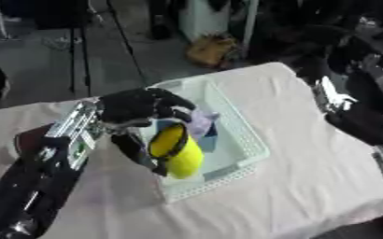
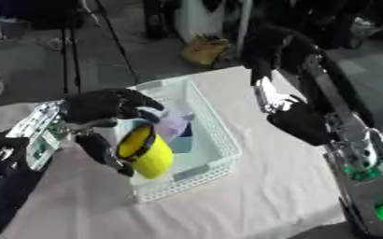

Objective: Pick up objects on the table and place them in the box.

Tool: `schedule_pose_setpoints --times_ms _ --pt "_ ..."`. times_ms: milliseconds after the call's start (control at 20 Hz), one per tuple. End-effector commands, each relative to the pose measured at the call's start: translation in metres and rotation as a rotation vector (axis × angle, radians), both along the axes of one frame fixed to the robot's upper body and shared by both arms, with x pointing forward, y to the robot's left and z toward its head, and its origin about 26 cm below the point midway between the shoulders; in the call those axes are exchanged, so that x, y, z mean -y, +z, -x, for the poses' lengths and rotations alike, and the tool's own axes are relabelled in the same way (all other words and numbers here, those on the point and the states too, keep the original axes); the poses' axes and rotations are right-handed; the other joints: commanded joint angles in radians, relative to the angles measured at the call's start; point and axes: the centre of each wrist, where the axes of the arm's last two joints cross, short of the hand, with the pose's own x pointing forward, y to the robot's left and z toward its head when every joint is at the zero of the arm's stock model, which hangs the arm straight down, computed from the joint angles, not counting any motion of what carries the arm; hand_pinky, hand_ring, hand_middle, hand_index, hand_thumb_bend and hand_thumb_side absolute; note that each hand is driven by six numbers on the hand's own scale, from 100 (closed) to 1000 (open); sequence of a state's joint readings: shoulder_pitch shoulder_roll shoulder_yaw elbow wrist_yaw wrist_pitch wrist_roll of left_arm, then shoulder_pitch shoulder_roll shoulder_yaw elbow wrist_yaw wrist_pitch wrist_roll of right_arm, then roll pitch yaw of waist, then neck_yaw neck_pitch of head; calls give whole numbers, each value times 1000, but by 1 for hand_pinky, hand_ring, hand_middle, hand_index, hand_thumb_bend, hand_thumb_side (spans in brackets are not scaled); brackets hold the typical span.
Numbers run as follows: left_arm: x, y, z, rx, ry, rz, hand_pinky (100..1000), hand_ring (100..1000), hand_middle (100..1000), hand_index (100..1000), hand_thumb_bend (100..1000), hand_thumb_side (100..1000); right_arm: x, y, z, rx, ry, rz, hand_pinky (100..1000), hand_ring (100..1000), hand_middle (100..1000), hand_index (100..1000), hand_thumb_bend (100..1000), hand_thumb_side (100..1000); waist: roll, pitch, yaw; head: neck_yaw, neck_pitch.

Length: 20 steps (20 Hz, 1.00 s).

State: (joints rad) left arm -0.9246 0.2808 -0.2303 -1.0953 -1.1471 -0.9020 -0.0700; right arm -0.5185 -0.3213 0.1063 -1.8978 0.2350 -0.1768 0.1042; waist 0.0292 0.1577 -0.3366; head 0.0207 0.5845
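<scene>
A yellow cup (image 1: pixel 178 151) hangs tilted over the near left part of the white mesh box (image 1: pixel 248 140), its dark-rimmed mouth turned toward my left. My left hand (image 1: pixel 138 107) is shut on the cup, fingers curled over the rim and the thumb (image 1: pixel 133 149) down its left side. Inside the box lie a pale purple thing (image 1: pixel 200 121) and a blue thing (image 1: pixel 209 136), both partly hidden by the cup. My right hand (image 2: pixel 297 122) hovers to the right of the box, above the table, holding nothing that I can see.
The table carries a pale pink cloth (image 1: pixel 309 186); its far edge lies just beyond the box and its front edge runs along the bottom right. A brown bag (image 1: pixel 211 49) and stand legs (image 1: pixel 80 51) are on the floor behind.
</scene>
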Motion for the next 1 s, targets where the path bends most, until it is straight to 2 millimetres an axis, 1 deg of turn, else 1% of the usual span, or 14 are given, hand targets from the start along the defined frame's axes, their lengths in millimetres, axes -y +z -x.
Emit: schedule_pose_setpoints --times_ms 50,100,150,200,300,350,450,500,550,600,700,750,850,1000 --pt "-2 15 0 71 -2 13 950 953 981 950 729 1000 0 8 3 27 14 0 580 653 785 895 100 517 -5 -17 -1 -3 -9" --pt "-2 15 0 79 3 18 950 953 981 950 729 1000 0 8 3 27 13 1 580 653 785 895 100 517 -5 -17 -1 -3 -9" --pt "-2 15 0 87 8 22 950 955 986 955 675 1000 0 8 3 27 13 1 580 653 785 895 100 518 -5 -17 -1 -3 -9" --pt "-4 14 0 94 18 31 950 955 986 955 675 1000 0 8 3 26 12 1 580 653 785 895 100 518 -5 -17 -1 -3 -9" --pt "-7 11 -1 99 37 69 913 942 966 946 651 1000 1 7 3 25 9 0 580 653 785 895 100 517 -6 -18 2 -4 -8" --pt "-11 9 -1 95 48 104 862 918 932 934 630 960 1 7 3 24 8 -1 580 653 785 895 100 517 -7 -19 4 -6 -8" --pt "-24 2 -3 65 82 230 797 904 897 928 581 937 3 5 3 18 -2 -1 580 652 785 894 100 519 -11 -24 17 -14 -4" --pt "-32 -1 -4 45 100 291 797 904 897 928 581 937 5 3 3 13 -8 0 580 652 785 894 100 519 -12 -27 24 -18 -2" --pt "-37 -2 -4 26 115 343 749 902 877 934 533 937 6 2 3 9 -13 0 579 652 785 894 100 521 -13 -30 30 -21 0" --pt "-50 -4 -3 -1 157 460 722 899 867 936 507 929 8 0 2 3 -23 -1 579 652 785 894 100 522 -14 -34 42 -26 3" --pt "-70 3 3 -59 227 689 666 892 842 943 445 911 12 -3 2 -8 -41 -2 579 652 785 895 100 523 -17 -42 63 -36 11" --pt "-80 11 8 -94 254 803 650 889 834 943 424 903 14 -5 2 -13 -50 -2 579 652 785 895 100 523 -18 -46 71 -41 14" --pt "-101 30 24 -183 296 1003 610 880 817 944 395 946 19 -8 2 -23 -71 -2 578 652 785 895 100 525 -21 -55 94 -55 23" --pt "-137 48 56 -315 340 1239 595 876 811 945 381 972 28 -15 1 -46 -114 -6 577 651 785 895 100 532 -23 -70 138 -73 36"
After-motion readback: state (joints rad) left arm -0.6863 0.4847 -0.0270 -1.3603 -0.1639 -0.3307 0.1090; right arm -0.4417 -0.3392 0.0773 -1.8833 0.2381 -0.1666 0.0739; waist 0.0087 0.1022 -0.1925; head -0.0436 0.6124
